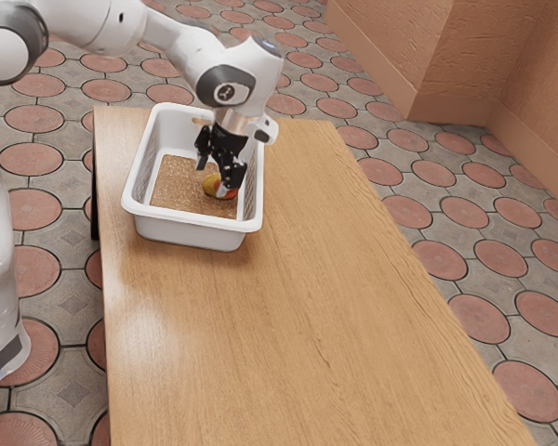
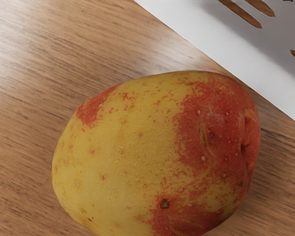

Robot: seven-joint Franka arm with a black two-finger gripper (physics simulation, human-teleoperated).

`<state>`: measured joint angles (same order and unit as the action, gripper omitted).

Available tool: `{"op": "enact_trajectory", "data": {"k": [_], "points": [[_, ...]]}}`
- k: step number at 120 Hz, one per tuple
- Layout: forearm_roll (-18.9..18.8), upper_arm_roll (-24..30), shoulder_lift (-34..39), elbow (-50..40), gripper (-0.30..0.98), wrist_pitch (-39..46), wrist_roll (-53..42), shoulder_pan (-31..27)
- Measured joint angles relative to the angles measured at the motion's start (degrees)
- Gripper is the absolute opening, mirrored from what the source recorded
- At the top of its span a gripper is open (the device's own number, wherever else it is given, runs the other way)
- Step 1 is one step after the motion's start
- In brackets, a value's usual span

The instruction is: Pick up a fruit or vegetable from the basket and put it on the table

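Observation:
Inside the white basket [image 1: 188, 220] on the table, my gripper [image 1: 214, 177] points down with its black fingers spread apart. A yellow and red fruit [image 1: 210, 187] lies on the basket's brown bottom, right at the lower finger, which hides part of it. Seen from my hand, the same fruit [image 2: 152, 152] is large and close, mottled yellow with red patches and a dimple at one end. Whether a finger touches it, I cannot tell.
Slotted basket walls [image 2: 211, 46] rise beside the fruit and surround my fingers. The wooden table [image 1: 279, 325] extends from the basket toward the exterior view's lower edge, with tiled floor around it.

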<state>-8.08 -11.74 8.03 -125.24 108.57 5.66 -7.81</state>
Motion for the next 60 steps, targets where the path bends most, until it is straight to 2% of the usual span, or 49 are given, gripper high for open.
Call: {"op": "enact_trajectory", "data": {"k": [60], "points": [[0.0,-0.2,-2.0,0.1,0.69,2.0,-6.3,-0.2]]}}
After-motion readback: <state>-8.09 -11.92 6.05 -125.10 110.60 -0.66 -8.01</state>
